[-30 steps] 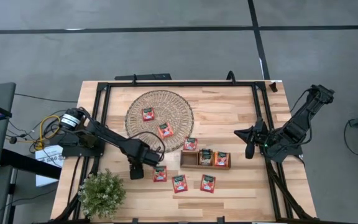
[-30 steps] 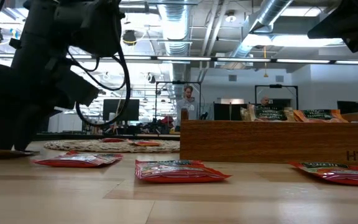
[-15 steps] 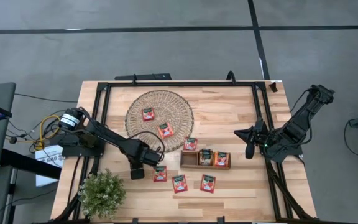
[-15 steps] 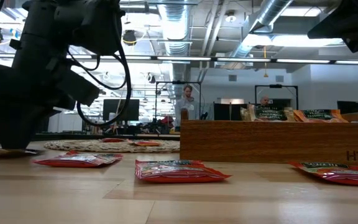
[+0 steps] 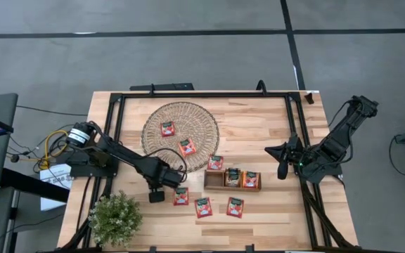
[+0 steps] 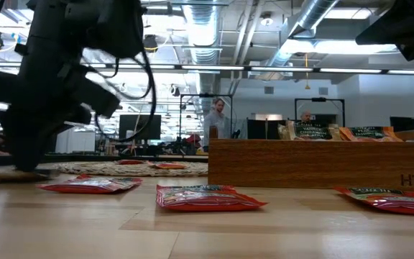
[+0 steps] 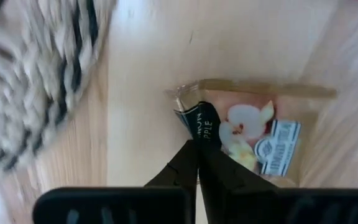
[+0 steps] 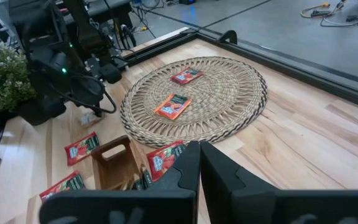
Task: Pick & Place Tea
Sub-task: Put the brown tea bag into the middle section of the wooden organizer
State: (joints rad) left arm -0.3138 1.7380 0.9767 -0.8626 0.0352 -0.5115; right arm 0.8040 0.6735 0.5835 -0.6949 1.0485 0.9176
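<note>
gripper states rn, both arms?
Left tool: fingers together, down at the table beside a beige tea sachet, holding nothing.
Right tool: fingers together, empty, parked at the table's right edge.

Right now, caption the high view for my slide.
Left gripper low beside a red tea sachet; right gripper parked by the wooden tray.

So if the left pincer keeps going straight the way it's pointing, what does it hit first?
Most likely the beige sachet lying just below the shut left pincer, though depth is hard to judge.
</note>
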